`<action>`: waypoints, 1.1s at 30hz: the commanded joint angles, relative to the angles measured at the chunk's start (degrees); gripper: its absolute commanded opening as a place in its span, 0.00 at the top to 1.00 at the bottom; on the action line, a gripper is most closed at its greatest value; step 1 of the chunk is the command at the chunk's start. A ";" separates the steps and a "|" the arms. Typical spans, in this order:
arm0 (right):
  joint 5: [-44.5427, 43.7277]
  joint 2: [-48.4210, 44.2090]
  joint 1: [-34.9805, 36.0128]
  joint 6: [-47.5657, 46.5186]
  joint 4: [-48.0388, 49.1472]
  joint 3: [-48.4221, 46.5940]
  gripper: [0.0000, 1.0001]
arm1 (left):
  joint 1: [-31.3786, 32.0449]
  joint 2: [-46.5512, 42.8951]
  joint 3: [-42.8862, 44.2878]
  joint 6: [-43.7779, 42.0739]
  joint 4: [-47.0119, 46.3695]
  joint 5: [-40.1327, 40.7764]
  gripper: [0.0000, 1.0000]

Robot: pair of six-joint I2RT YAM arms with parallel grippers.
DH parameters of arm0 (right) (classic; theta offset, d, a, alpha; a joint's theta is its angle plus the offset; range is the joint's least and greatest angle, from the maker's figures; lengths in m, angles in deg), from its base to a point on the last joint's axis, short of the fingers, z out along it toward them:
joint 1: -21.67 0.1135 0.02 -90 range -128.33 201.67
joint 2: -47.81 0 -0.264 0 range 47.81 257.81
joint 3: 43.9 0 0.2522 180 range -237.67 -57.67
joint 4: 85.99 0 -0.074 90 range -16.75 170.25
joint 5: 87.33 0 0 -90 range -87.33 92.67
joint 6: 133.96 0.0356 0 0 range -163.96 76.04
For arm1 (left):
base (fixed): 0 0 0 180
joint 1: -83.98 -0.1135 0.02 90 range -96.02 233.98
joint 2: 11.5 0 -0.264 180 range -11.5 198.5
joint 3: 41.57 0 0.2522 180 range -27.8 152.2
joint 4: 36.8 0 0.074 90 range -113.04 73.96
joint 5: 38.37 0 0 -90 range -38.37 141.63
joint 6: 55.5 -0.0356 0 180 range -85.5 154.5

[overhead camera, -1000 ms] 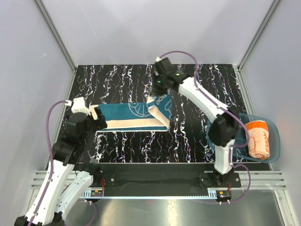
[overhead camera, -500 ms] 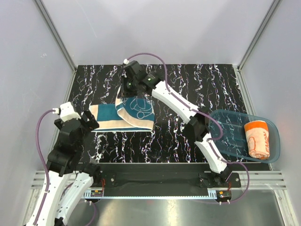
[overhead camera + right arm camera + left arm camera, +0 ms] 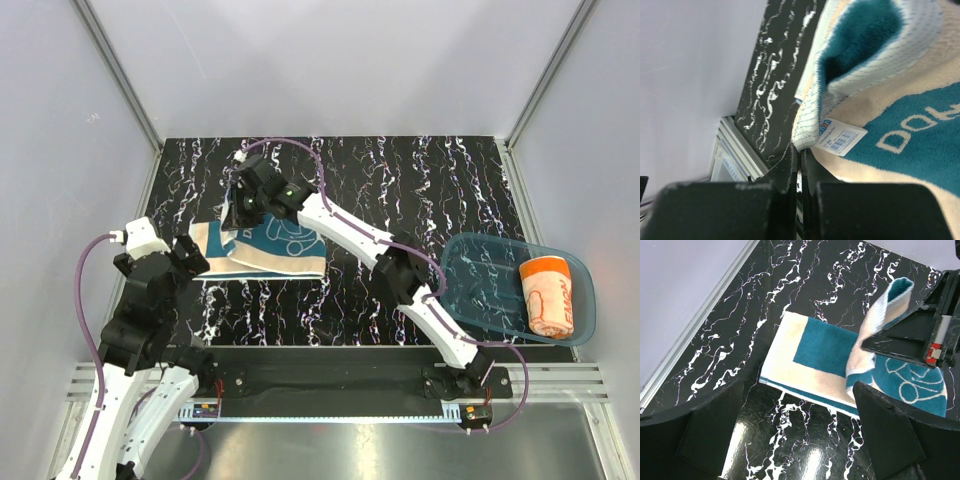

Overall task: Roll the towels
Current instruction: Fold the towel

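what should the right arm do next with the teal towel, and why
Probably lower the right gripper and lay the pinched end down. It is shut on the teal towel, whose lifted end hangs above the flat left part, not yet resting on it. The left gripper is open, holding nothing.

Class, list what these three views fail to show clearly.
- Top view: the right hand covers its own grip on the teal towel.
- Right wrist view: the label has print too small to read.
- Left wrist view: the right hand hides the towel's far part.

blue tray at the marbled table's right edge.
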 commanded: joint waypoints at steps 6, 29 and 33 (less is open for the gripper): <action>3.60 2.61 1.52 2.61 9.93 -3.27 1.00 | -0.19 -0.16 -0.01 0.06 -2.12 1.34 0.01; 10.89 14.66 2.05 11.15 32.70 -5.82 0.00 | -0.19 0.63 0.60 -0.30 -1.07 2.66 0.01; 8.27 4.43 1.18 6.14 32.52 1.80 0.00 | -0.19 0.54 5.16 -0.30 0.69 0.65 0.01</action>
